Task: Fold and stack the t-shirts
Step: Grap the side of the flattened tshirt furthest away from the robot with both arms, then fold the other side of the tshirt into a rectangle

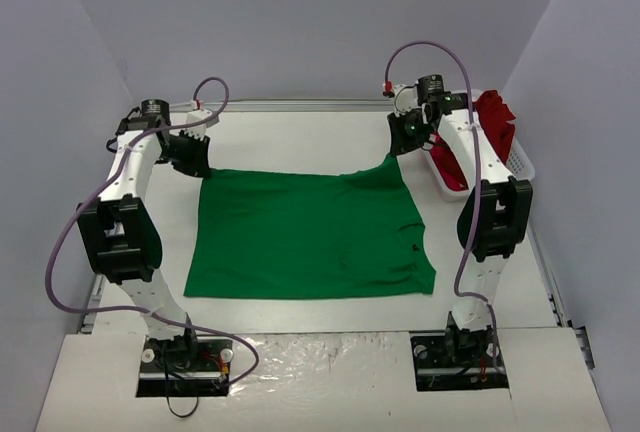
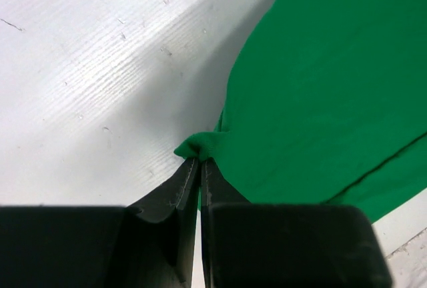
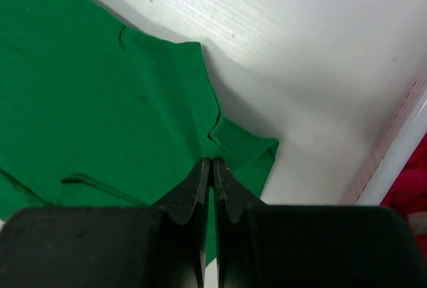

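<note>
Jaws closed on green t-shirt — left gripper, right gripper.

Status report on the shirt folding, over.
Left pincer shut on green t-shirt, far-left corner. Right pincer shut on its far-right corner. Red t-shirt in basket. Nothing blocking.

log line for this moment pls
green t-shirt: spread on table | left gripper: shut on its far-left corner | right gripper: shut on its far-right corner | red t-shirt: in basket
</note>
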`<state>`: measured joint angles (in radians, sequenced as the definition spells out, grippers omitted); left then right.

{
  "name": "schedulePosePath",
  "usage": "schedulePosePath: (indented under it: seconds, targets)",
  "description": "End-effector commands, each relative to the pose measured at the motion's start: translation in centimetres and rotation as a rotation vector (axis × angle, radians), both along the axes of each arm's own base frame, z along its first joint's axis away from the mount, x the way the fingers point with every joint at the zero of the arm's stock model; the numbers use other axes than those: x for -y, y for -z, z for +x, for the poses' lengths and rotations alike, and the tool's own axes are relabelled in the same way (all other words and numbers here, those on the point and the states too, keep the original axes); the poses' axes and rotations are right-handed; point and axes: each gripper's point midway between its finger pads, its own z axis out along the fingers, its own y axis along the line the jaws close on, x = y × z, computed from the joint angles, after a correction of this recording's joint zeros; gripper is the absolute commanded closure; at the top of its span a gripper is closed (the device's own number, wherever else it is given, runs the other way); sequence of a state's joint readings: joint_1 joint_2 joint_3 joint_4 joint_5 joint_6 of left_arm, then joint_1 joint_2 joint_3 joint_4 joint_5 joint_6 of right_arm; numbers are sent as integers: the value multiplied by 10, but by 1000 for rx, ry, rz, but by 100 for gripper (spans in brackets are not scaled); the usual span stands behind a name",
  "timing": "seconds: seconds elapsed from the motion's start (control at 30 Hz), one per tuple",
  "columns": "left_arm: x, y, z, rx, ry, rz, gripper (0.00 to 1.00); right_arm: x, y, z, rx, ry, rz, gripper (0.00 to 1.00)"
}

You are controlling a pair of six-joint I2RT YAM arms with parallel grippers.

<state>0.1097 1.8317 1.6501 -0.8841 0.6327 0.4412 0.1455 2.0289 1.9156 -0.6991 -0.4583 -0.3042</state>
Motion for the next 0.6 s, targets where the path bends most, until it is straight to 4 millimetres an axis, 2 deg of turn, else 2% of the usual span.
schedulePosePath:
  seconds: [0.0,0.03,0.07,0.1,0.13,0.2,0.27,0.3,0.57]
  targets:
    - [-1,-23,-18,59,38,-4,98,-1,-35,-33,29,-34,18,100]
    - [-1,-27,-23,73,41,0,98,0,-39,-38,33,-35,20,100]
    - [0,-21,-28,61,47,-1,98,1,-50,-45,54,-35,23,100]
    - [0,-21,-31,66,54,5,98,1,-48,-52,42,-37,25,100]
    - [0,-24,-34,80,56,9,98,1,-60,-59,64,-42,32,100]
    - [1,-17,-44,66,69,10,98,1,-63,-72,54,-49,37,100]
    - [1,-18,-49,78,75,10,98,3,-67,-85,54,-62,37,100]
    - [1,-13,-54,71,88,11,98,4,-67,-92,46,-67,36,100]
    - [-1,-17,-78,111,121,12,98,9,-61,-140,-9,-103,23,100]
